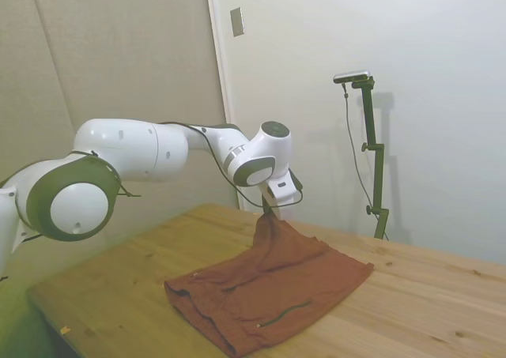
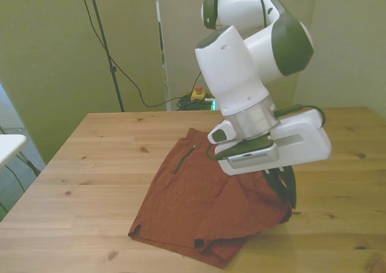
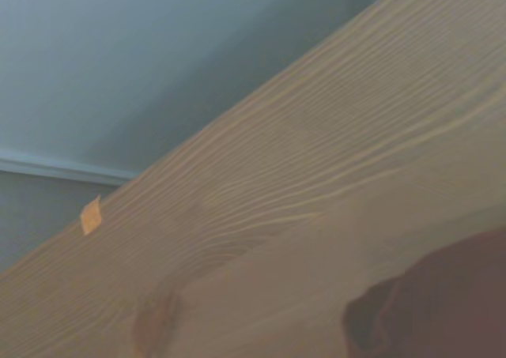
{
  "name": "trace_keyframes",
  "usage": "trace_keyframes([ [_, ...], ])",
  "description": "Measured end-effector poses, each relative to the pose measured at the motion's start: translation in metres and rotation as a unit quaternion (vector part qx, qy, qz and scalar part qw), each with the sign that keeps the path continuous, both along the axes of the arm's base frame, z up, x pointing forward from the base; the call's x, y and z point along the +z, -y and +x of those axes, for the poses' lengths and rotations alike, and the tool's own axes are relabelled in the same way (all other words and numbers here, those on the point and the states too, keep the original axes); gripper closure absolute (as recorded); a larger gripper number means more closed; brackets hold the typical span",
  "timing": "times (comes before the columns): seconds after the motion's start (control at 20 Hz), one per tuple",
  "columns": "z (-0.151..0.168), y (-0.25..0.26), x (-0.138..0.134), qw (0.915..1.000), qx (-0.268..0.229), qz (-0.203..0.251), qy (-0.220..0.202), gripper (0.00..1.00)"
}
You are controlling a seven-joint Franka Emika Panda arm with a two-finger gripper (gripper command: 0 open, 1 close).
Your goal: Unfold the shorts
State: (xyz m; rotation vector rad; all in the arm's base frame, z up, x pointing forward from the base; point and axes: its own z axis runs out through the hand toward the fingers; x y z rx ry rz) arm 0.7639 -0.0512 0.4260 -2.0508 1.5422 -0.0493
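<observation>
Now | tool (image 1: pixel 269 209) pinched on shorts (image 1: pixel 269 287) | fold lifted off table (image 1: pixel 427 295)

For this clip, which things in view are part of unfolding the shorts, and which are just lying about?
Part of the job:
shorts, one edge lifted off the table
gripper, pinching that edge
table

Just lying about:
orange tag at the table edge
</observation>
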Motion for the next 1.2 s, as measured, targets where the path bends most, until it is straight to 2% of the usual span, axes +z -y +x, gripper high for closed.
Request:
trace_keyframes([
  [0.35, 0.035, -0.046, -0.007, 0.9997, 0.023, 0.006, -0.003, 1.0],
  [0.75, 0.053, -0.093, -0.022, 0.9985, 0.054, 0.014, -0.003, 1.0],
  [0.85, 0.053, -0.092, -0.022, 0.9985, 0.053, -0.002, -0.006, 1.0],
  [0.95, 0.053, -0.089, -0.022, 0.9977, 0.044, -0.05, -0.013, 1.0],
  [1.0, 0.053, -0.089, -0.022, 0.9961, 0.04, -0.076, -0.016, 0.0],
  [1.2, 0.048, -0.086, -0.01, 0.9827, 0.037, -0.179, -0.027, 0.0],
])
